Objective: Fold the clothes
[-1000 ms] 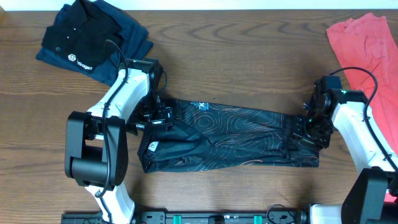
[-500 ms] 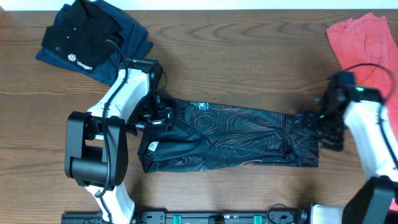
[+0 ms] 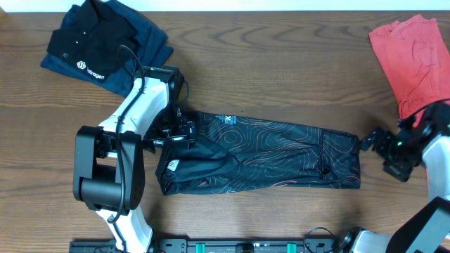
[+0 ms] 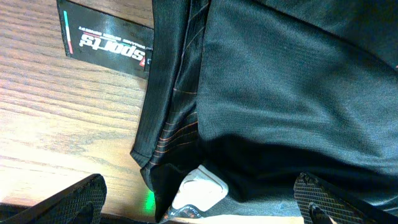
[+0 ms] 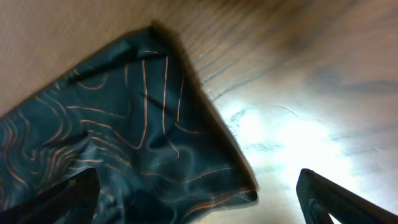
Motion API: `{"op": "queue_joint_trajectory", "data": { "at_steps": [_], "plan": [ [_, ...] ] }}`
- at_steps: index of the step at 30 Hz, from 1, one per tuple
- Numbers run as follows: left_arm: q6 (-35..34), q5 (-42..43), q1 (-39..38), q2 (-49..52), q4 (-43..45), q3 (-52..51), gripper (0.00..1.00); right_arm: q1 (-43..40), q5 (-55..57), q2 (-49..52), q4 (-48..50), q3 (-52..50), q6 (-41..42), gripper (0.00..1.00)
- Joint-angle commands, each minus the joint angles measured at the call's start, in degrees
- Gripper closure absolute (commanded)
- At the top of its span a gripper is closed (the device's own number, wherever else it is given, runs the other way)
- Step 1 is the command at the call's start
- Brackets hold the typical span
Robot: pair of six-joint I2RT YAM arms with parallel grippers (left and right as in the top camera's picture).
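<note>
**Position of the work.** The jersey lies flat on the desk as a long band across the lower middle of the overhead frame, its length running left to right. The black polo sits in the upper left corner and the coral garment in the upper right. Both are well apart from the jersey.

**Pincers.** The left pincer hangs over the band's left end. In its wrist view the jaws stand wide, with dark fabric and a printed label below them, and nothing is gripped. The right pincer is just off the band's right end, released and holding nothing. Its wrist view shows the jersey's corner at the left and bare desk at the right.

**Step in hand.** By my judgement the lengthwise folds are made and the arms are between grasps. The crosswise fold is not yet done.

**Next move.** It appears to call for a pinch on the thin fabric at one short end, taking all layers together, and carrying that end over the other. A grip on the top layer only would likely pull the band open.
</note>
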Motion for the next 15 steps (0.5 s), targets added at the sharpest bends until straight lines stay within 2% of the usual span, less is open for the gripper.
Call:
{"op": "queue_joint_trajectory", "data": {
  "at_steps": [1, 6, 12, 15],
  "plan": [
    [0.13, -0.04, 0.26, -0.59, -0.22, -0.24, 0.02, -0.33, -6.99, -0.48, 4.68, -5.62, -3.28, 0.01],
    [0.13, -0.04, 0.26, -0.59, -0.66, -0.24, 0.02, -0.83, -13.46, -0.48, 13.81, -11.41, -6.47, 0.01],
    [0.15, -0.04, 0.26, -0.59, -0.83, -0.24, 0.02, -1.38, -13.68, -0.46, 13.94, -12.41, -7.13, 0.01],
    [0.15, -0.04, 0.26, -0.59, -0.81, -0.24, 0.02, -1.38, -14.49, -0.46, 13.49, -13.14, -7.32, 0.04]
  ]
}}
